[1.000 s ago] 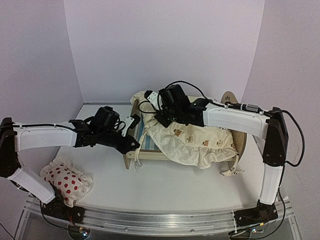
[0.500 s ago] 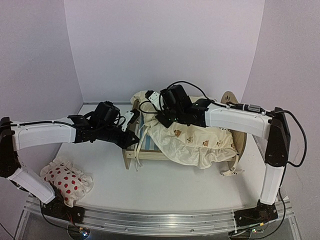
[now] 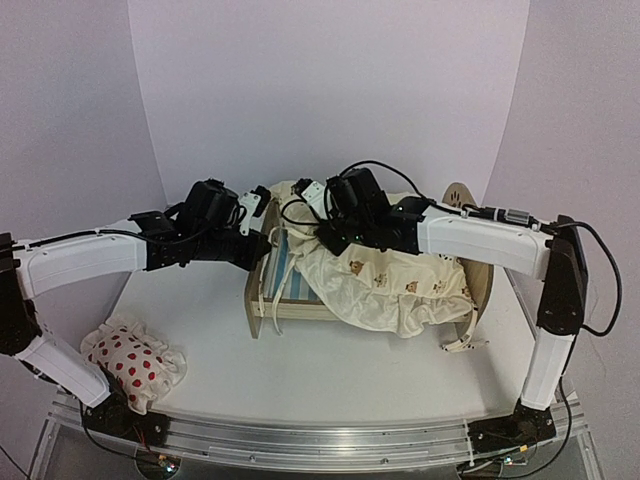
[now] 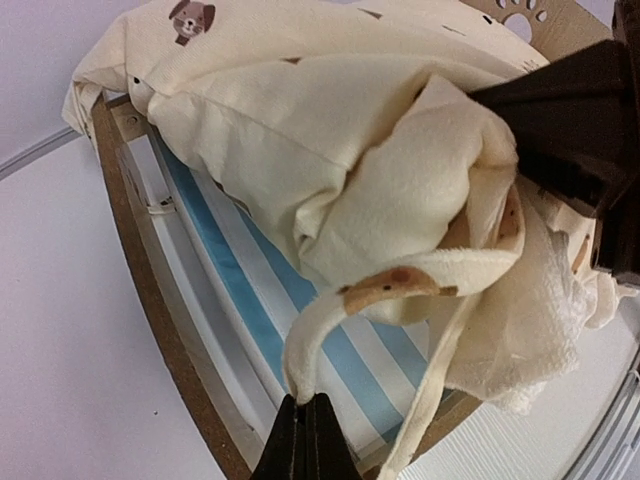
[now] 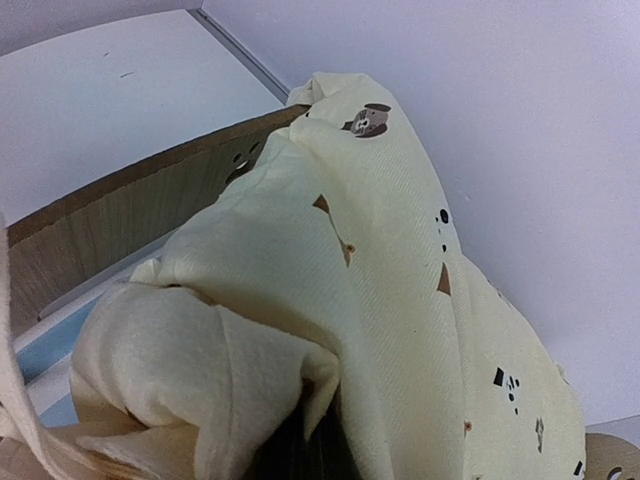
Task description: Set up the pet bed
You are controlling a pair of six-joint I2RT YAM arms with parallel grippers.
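The pet bed [image 3: 258, 304] is a light-wood frame with a blue-and-white striped base [image 4: 236, 296] and a paw-print headboard [image 3: 481, 272]. It stands mid-table, with a cream animal-print cushion [image 3: 390, 285] bunched over it. Over the bed's left end, my left gripper [image 3: 266, 246] is shut on one of the cushion's ties [image 4: 312, 335], and its tips [image 4: 305, 402] pinch the looped strip above the stripes. My right gripper [image 3: 322, 238] is shut on a fold of the cushion [image 5: 380, 260] and holds it up. Its fingers are mostly buried in fabric in the right wrist view.
A small white pillow with red spots [image 3: 130, 362] lies at the near left by the left arm's base. Loose ties [image 3: 462, 345] trail onto the table at the bed's near right. The wooden footboard [image 5: 110, 222] curves below the raised cushion.
The left gripper finished closing on the tie, then rose and moved toward the back wall, lifting the tie. The right gripper edged slightly up and right with the cushion.
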